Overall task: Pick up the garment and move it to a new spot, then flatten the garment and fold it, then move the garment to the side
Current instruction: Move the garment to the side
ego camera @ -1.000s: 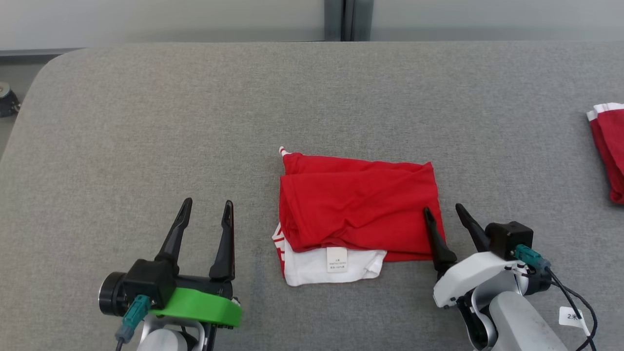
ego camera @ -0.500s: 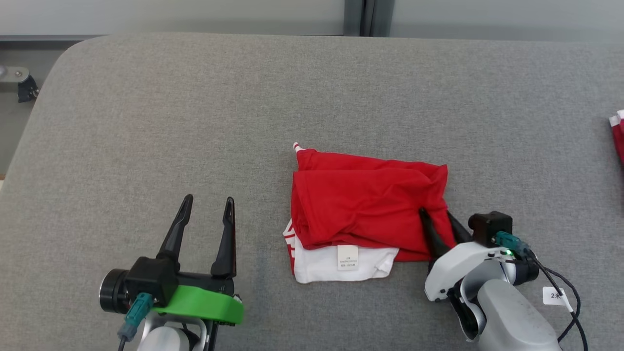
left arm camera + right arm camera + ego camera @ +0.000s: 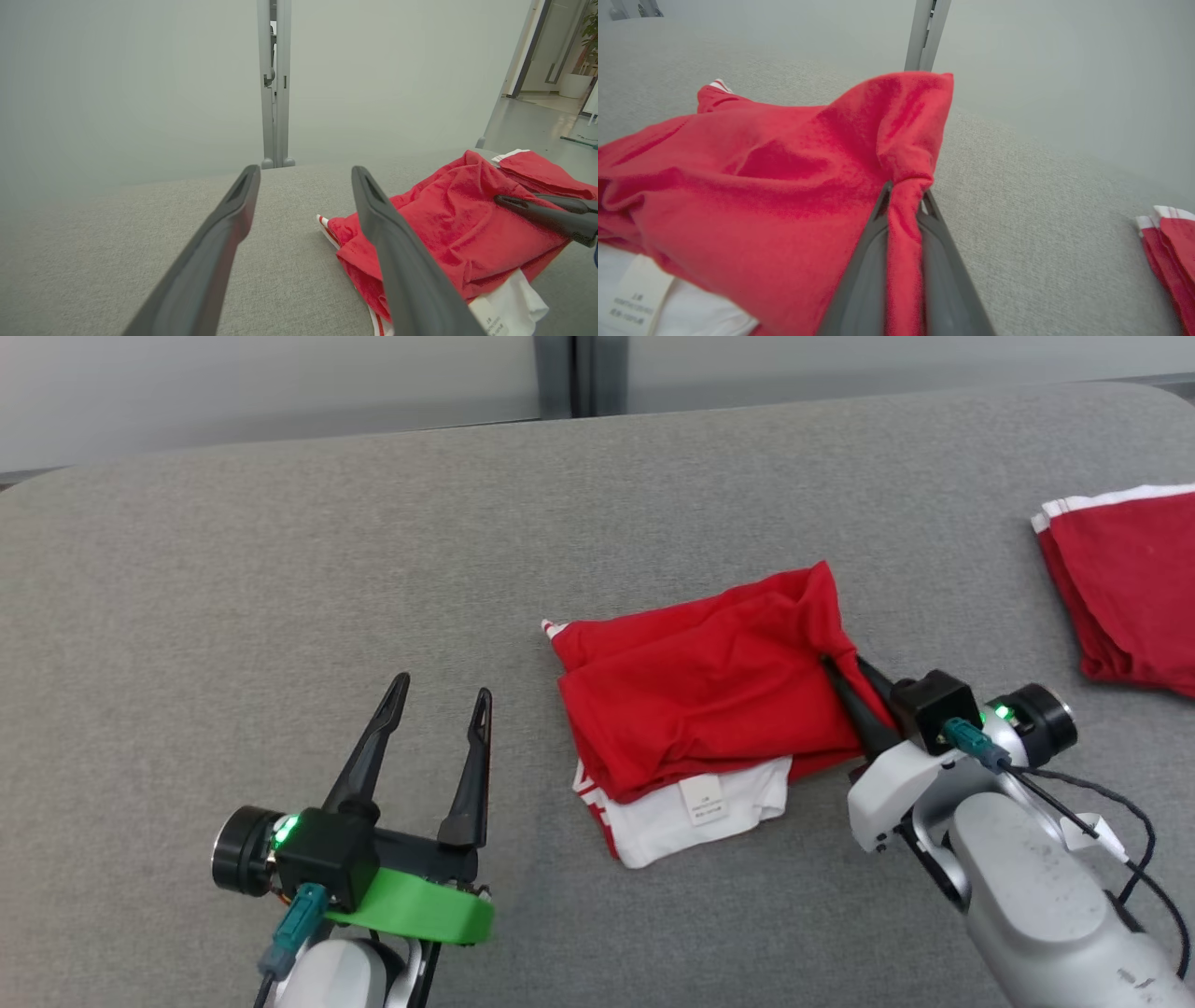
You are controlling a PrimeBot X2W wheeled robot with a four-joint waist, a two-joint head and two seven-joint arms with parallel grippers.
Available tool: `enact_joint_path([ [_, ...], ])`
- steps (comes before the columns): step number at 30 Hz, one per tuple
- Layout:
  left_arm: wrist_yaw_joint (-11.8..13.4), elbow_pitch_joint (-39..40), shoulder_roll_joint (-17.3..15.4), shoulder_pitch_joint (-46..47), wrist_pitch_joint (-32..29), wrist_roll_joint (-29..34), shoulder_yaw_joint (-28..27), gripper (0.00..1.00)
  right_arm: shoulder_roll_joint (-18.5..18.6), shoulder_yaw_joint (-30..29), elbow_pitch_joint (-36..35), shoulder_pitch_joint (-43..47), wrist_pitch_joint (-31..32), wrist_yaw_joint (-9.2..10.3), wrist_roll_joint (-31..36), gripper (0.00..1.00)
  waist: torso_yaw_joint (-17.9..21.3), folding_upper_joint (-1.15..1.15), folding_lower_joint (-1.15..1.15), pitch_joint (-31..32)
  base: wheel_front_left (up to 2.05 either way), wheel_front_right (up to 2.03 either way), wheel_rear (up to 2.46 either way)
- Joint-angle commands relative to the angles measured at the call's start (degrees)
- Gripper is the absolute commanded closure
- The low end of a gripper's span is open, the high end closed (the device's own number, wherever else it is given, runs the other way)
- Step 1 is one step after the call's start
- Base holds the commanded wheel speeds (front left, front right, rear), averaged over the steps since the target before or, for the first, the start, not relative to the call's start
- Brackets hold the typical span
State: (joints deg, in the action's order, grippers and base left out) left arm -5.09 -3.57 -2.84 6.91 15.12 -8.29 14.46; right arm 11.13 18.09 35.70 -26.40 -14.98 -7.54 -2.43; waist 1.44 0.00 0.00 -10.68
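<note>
The garment [image 3: 700, 700] is a folded red piece with a white panel and a label, lying mid-table on grey fabric. My right gripper [image 3: 840, 674] is shut on its right edge, and that edge is lifted off the surface. The right wrist view shows the red cloth [image 3: 784, 186] pinched between my two dark fingers [image 3: 868, 261]. My left gripper [image 3: 441, 705] stands open to the left of the garment, apart from it, holding nothing. In the left wrist view the garment [image 3: 444, 233] lies to the right of my open fingers [image 3: 397, 261].
A second red garment with white trim [image 3: 1130, 579] lies folded at the table's right edge. The grey table [image 3: 280, 569] stretches bare to the left and back. A pale wall with a grey post [image 3: 273, 84] stands behind it.
My right gripper has closed on the garment's right edge and raised it. The head camera has turned, shifting the whole picture. The left gripper stays open.
</note>
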Motion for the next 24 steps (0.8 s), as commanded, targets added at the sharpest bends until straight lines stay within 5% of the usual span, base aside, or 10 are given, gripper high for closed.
enact_joint_path([
  [1, -0.4, 0.5, -0.1, 1.4, 0.0, 0.8, 0.4, 0.0, 1.7, 0.6, -0.8, -1.8, -0.2, 0.13, 0.3, 1.0, 5.2, 0.0, 0.0, -1.9, 0.0, 0.0, 0.0],
  [13, -2.1, 1.0, -1.6, 10.9, 0.0, 5.2, 6.3, 0.0, 18.8, -0.5, -0.8, -14.1, -0.2, 0.13, -2.6, 1.0, 13.7, 0.0, 0.0, -13.2, 0.0, 0.0, 0.0],
  [24, -2.4, -0.2, -4.6, 17.0, 0.0, 4.7, 9.2, 0.0, 24.3, -7.5, 7.8, -20.8, -0.2, 0.14, -1.3, 1.0, 13.9, 0.0, 0.0, -21.1, 0.0, 0.0, 0.0],
])
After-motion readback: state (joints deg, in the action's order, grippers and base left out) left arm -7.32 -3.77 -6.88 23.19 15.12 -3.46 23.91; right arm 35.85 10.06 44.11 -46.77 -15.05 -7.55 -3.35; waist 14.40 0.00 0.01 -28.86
